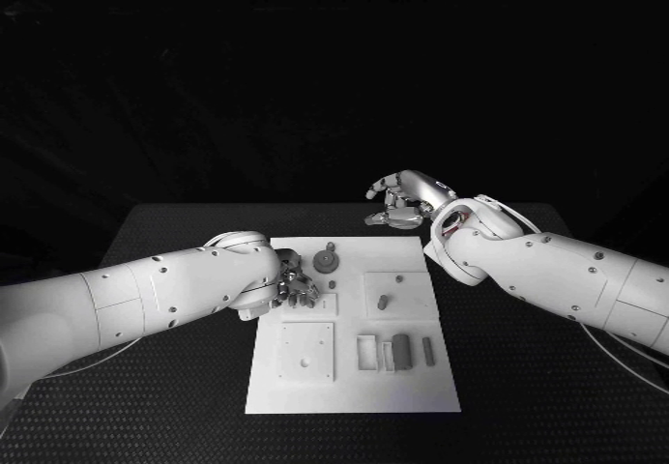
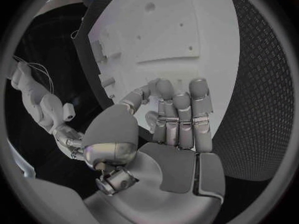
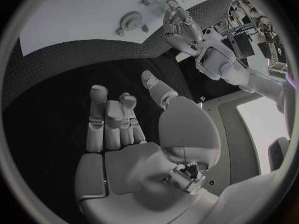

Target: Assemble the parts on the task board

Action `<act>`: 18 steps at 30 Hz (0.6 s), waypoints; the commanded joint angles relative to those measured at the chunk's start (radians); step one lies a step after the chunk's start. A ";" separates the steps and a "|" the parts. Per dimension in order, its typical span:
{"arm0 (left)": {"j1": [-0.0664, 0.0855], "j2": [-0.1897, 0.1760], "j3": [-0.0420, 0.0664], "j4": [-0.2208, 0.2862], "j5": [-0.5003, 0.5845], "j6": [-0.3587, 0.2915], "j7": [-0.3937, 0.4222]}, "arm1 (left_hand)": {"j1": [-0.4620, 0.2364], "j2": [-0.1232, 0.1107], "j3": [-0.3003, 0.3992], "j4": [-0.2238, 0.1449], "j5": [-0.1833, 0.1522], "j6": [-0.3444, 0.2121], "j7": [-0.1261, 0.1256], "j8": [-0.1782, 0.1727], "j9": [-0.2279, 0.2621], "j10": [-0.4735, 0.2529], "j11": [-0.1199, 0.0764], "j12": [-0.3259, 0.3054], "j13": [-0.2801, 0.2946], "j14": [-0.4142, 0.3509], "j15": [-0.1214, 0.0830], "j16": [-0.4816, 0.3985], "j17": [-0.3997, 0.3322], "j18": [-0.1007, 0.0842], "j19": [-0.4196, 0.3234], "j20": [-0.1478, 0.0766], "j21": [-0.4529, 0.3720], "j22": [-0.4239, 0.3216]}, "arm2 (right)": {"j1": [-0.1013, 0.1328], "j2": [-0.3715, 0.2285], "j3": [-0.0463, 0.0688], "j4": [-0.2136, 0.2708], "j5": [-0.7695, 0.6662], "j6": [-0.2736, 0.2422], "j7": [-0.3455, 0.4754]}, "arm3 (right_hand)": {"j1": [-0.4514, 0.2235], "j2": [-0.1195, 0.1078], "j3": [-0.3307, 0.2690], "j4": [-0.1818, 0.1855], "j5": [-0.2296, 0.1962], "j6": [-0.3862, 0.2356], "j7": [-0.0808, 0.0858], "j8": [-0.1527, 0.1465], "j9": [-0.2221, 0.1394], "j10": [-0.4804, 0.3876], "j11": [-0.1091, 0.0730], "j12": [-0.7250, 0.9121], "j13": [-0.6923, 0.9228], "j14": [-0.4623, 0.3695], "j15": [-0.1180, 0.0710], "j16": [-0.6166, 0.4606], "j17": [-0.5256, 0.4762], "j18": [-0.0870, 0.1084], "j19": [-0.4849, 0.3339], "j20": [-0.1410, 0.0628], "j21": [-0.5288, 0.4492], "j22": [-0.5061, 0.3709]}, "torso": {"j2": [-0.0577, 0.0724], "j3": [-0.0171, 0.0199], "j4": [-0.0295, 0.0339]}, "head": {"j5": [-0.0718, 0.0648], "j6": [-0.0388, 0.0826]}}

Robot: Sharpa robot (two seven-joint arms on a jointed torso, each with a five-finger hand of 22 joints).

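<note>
White board point(image 1: 419, 382) with grey parts: my left hand point(image 1: 290, 281), fingers curled, apparently empty, hovers by the gear point(image 1: 325, 259); right hand point(image 1: 404, 200) waits open. Next: grasp 1 part.

Task board point(image 1: 352, 382): white, matt, smooth, plastic-looking plate. Parts on it, e.g. round piece point(image 1: 325, 259) and upright bar point(image 1: 401, 351): grey, matt. Table point(image 1: 530, 387): black, rough dimpled mat, finely textured. Left hand point(image 1: 293, 283) and right hand point(image 1: 404, 200): silver, satin metallic sheen, smooth palm pads. Arm shell point(image 1: 154, 290): white, smooth, slightly glossy plastic.
</note>
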 commanded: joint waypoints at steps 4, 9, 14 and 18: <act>0.000 0.002 0.001 0.000 -0.013 0.006 0.016 | 0.000 0.013 0.122 -0.117 0.004 0.057 -0.032 0.001 0.000 -0.002 -0.005 0.007 0.001 -0.008 -0.015 0.004 -0.002 0.025 -0.001 -0.006 0.005 0.020 | 0.000 0.001 0.001 0.000 0.000 0.014 0.001 | 0.004 0.005 -0.007 0.001 -0.002 0.002 0.008 0.004 0.001 -0.006 0.002 0.007 -0.001 -0.007 -0.002 -0.001 0.001 0.031 -0.005 -0.003 -0.005 0.018 | 0.000 -0.0002 -0.0004 | 0.001 0.001; -0.001 0.003 0.001 -0.003 -0.024 0.018 0.019 | 0.000 0.013 0.123 -0.117 0.003 0.056 -0.032 0.001 0.001 -0.003 -0.005 0.007 0.001 -0.008 -0.015 0.004 -0.002 0.025 -0.002 -0.006 0.005 0.019 | 0.000 0.001 0.001 0.000 0.000 0.016 0.001 | 0.004 0.005 -0.007 0.001 -0.002 0.002 0.008 0.004 0.001 -0.006 0.002 0.007 -0.002 -0.008 -0.002 -0.001 0.001 0.031 -0.005 -0.002 -0.005 0.018 | 0.000 0.0000 -0.0001 | 0.000 0.000; -0.001 0.004 0.001 -0.002 -0.048 0.034 0.020 | 0.000 0.013 0.124 -0.118 0.002 0.056 -0.032 0.000 0.001 -0.003 -0.005 0.007 0.001 -0.009 -0.015 0.004 -0.003 0.025 -0.002 -0.006 0.005 0.019 | 0.000 0.001 0.001 0.000 0.000 0.017 0.001 | 0.004 0.006 -0.008 0.001 -0.002 0.002 0.008 0.004 0.001 -0.006 0.002 0.007 -0.002 -0.008 -0.002 -0.001 0.001 0.031 -0.005 -0.002 -0.005 0.018 | 0.000 0.0000 -0.0003 | 0.000 -0.001; -0.003 0.005 0.001 -0.004 -0.061 0.041 0.019 | 0.000 0.012 0.124 -0.118 0.001 0.055 -0.031 0.000 0.002 -0.003 -0.005 0.007 0.000 -0.009 -0.015 0.004 -0.004 0.025 -0.003 -0.006 0.005 0.019 | 0.000 0.001 0.001 0.000 0.000 0.018 0.001 | 0.003 0.006 -0.008 0.001 -0.002 0.002 0.008 0.004 0.001 -0.006 0.002 0.007 -0.002 -0.008 -0.001 -0.001 0.001 0.031 -0.005 -0.002 -0.005 0.018 | 0.000 0.0001 -0.0005 | -0.001 0.000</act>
